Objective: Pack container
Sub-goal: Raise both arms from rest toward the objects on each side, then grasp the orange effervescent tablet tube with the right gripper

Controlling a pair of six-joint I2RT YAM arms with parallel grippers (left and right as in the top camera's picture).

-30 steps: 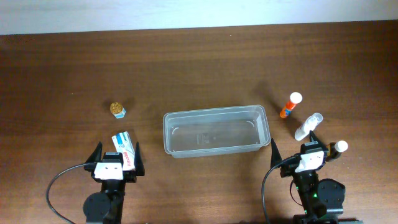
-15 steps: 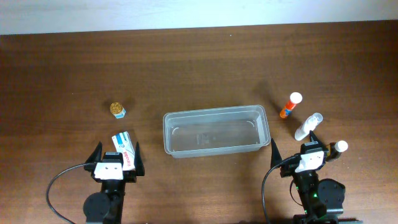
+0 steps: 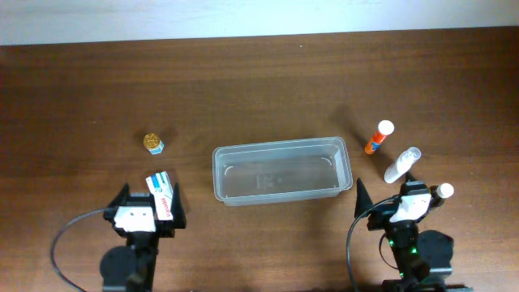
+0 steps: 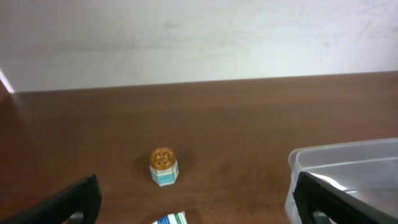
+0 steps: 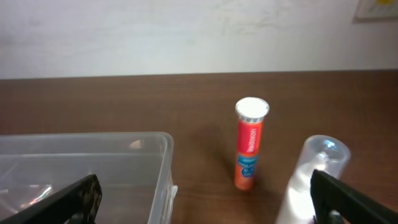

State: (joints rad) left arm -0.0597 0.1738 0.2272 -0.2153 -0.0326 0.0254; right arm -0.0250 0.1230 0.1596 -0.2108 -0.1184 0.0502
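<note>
— Where do we stand with the container (image 3: 281,170)?
— It sits on the bench (image 3: 259,89), ahead of and between both sets of jaws. We see nothing in it, so we judge packing not yet begun.
— What's left?
— Everything: the orange tube (image 5: 249,151) and clear bottle (image 5: 311,180) ahead of the right jaws, the small jar (image 4: 164,167) and carton (image 3: 160,193) by the left jaws. Both spread apart, empty.

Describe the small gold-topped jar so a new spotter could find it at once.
Start at the clear container mid-table and look toward the left tool's side. Two things sit there: a flat white carton by the tool and, farther out, the jar standing alone. It is tiny, with a gold lid over a pale blue body.
</note>
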